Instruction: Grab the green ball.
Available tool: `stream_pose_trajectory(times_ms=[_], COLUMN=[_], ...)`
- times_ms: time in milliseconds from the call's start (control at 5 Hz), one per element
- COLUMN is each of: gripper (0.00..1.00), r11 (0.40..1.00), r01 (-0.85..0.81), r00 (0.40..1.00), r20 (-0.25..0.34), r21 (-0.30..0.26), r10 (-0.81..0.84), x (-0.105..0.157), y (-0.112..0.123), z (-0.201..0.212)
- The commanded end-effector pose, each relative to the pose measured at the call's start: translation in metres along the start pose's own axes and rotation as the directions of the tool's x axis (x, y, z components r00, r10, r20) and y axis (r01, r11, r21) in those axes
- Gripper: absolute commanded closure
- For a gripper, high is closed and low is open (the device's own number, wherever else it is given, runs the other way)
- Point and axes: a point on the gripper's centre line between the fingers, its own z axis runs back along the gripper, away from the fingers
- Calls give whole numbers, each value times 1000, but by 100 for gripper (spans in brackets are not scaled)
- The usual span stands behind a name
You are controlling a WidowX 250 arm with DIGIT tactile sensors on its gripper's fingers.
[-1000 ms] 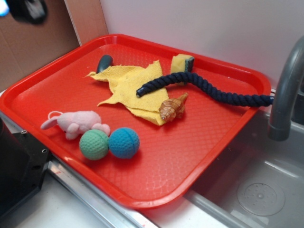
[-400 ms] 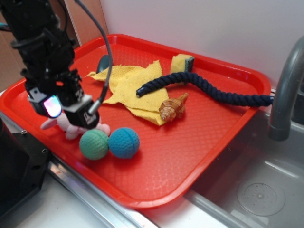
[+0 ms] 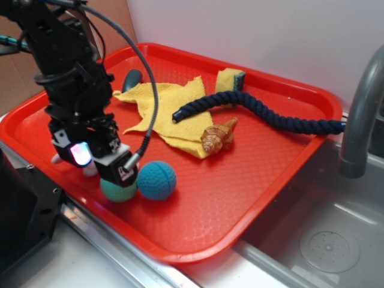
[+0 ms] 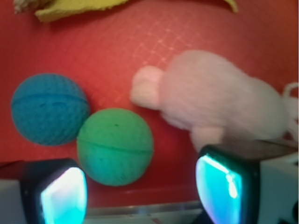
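While the end effector (image 3: pixel 114 171) hung above the green ball (image 4: pixel 115 146), fingers (image 4: pixel 63 196) apart, nothing was gripped — ball on the tray (image 3: pixel 240 198) touching the blue ball (image 4: pixel 50 115); descent and closing remained.

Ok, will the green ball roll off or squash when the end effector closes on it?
The green ball is round, so it probably rolls if nudged off-centre. It touches the blue ball, which may get bumped. Its textured surface likely grips well.
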Motion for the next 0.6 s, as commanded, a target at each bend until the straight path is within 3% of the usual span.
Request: stream_pose_trajectory(times_ms=[0, 200, 400], gripper=[0, 100, 100], r11=[996, 995, 991], r01=[65, 75, 119], r00=[998, 997, 993], r20=[7, 14, -9], r21=[58, 72, 60], r10=[-66, -76, -119], x=[17, 17, 13], y=[-23, -25, -19], z=[-23, -26, -8])
